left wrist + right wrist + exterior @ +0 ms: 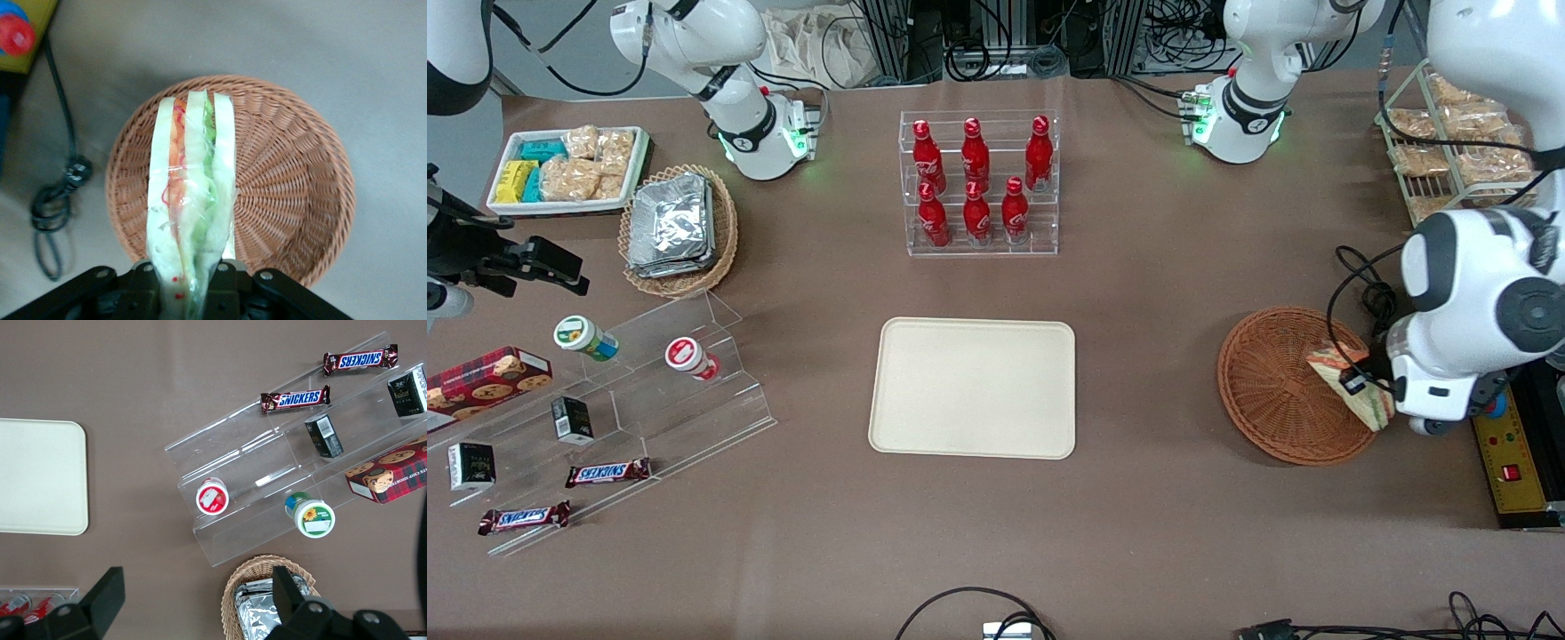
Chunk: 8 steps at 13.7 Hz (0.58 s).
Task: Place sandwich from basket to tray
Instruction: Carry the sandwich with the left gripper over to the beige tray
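Tool [190,270] is clamped on the sandwich [192,200], one wedge, gripped across its bread faces so the cut edge with the filling faces the wrist camera. It hangs above the basket [293,193], at the rim toward the working arm's end of the table [1156,516]; looks lifted clear of the weave, ready to carry over. Two baskets, nothing else in this one. One tray [974,387] sits bare mid-table, well apart, so any spot works. Farther from the front camera: six red bottles [975,182] in a clear rack.
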Available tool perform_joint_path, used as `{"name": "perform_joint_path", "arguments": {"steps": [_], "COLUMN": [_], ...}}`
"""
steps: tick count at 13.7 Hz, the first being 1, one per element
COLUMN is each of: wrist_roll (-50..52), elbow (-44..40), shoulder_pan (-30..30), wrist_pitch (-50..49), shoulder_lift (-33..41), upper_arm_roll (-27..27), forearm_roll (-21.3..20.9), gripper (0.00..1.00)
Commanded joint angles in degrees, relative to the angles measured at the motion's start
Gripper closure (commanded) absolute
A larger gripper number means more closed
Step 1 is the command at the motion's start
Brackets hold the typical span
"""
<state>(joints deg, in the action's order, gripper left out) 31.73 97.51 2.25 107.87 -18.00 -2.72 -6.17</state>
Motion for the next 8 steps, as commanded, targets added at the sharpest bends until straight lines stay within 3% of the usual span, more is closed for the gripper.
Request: {"name": "perform_joint_path", "arguments": {"steps": [1,3,8], "wrist_roll": [-6.74,-12.98,-6.87], "elbow": [-10.73,-15.93,-17.18], "shoulder_pan": [-1.98,-5.31,-20.42], "wrist_pitch": [-10.11,-14.43,-14.97], "shoulder_lift": [-0.81,-1.07,-4.4], "upper_arm_roll": [-0.79,-2.8,-3.25], "forearm_roll": [-1.04,-1.04,-0.08], "gripper": [1.0,1.0,1.0]}}
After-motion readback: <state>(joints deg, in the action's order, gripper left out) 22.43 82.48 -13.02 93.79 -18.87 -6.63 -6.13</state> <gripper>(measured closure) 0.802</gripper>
